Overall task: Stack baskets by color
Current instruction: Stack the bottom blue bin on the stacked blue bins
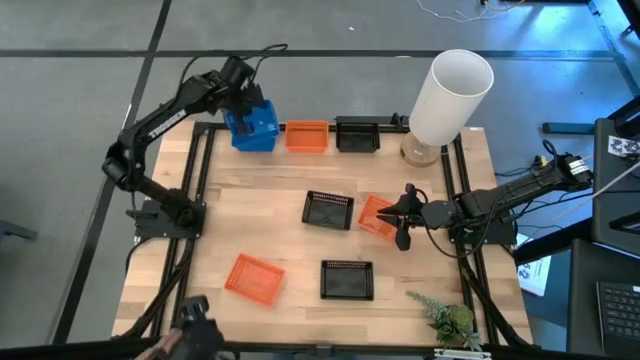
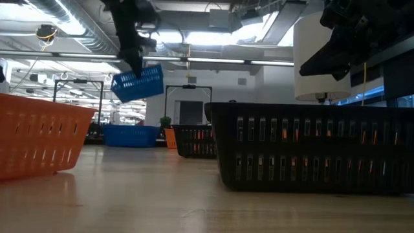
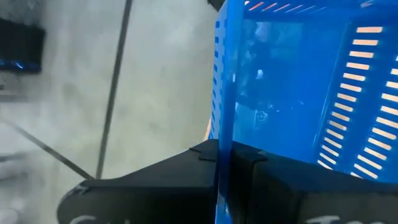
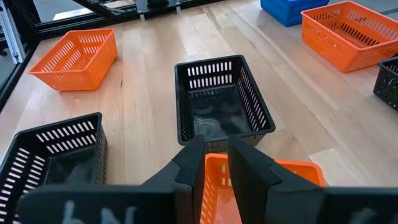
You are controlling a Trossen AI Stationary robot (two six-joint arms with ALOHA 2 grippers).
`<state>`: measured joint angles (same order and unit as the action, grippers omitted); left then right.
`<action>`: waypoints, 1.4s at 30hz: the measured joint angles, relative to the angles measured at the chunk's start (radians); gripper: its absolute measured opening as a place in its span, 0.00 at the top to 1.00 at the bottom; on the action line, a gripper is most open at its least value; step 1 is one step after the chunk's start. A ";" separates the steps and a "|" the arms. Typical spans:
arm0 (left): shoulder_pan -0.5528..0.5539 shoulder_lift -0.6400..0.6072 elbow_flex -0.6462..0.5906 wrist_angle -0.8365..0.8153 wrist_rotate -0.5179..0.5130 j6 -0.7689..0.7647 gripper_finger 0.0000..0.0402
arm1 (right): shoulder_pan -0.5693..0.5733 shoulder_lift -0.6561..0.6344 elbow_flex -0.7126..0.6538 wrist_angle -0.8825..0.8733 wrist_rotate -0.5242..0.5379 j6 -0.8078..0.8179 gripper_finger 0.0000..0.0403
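My left gripper (image 1: 245, 102) is over the table's far left corner, shut on a blue basket (image 2: 138, 83) that hangs tilted in the air. Below it another blue basket (image 2: 131, 134) stands on the table. Beside that, along the far edge, stand an orange basket (image 1: 307, 135) and a black basket (image 1: 357, 133). My right gripper (image 1: 400, 215), at the middle right, is slightly open and empty above an orange basket (image 1: 375, 214). On the table stand a black basket (image 1: 328, 210) at the centre, a black one (image 1: 347, 280) nearer and an orange one (image 1: 253, 276) near left. My left gripper pinches one side wall (image 3: 225, 127) of the blue basket at its rim, one finger inside and one outside. It comes from above, slanting down. The basket hangs below the fingers, tilted and clear of the table. My right gripper holds nothing, its fingers in the air above the orange basket. It comes from the table's right, slanting slightly down. The basket stands flat on the table.
A tall white cylinder (image 1: 450, 95) stands at the far right corner. A small green plant (image 1: 450, 320) lies at the near right corner. Bare wood shows between the centre baskets and the far row.
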<state>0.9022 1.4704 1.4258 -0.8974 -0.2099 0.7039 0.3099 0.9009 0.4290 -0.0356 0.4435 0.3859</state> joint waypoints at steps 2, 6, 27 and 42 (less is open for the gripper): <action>0.029 0.033 0.000 0.004 -0.001 0.000 1.00 | 0.000 0.000 0.000 0.000 0.000 -0.001 0.83; 0.066 0.103 0.000 -0.002 -0.007 0.000 1.00 | 0.000 0.000 0.000 0.000 0.000 -0.001 0.83; 0.073 0.245 0.000 0.049 -0.048 0.319 1.00 | 0.000 0.000 0.000 -0.001 0.000 -0.001 0.83; 0.019 0.245 0.000 0.048 -0.114 0.293 0.94 | 0.000 0.001 0.000 -0.004 0.000 0.000 0.83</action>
<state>0.9211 1.7157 1.4254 -0.8499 -0.3242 0.9972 0.3099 0.9016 0.4290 -0.0399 0.4435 0.3855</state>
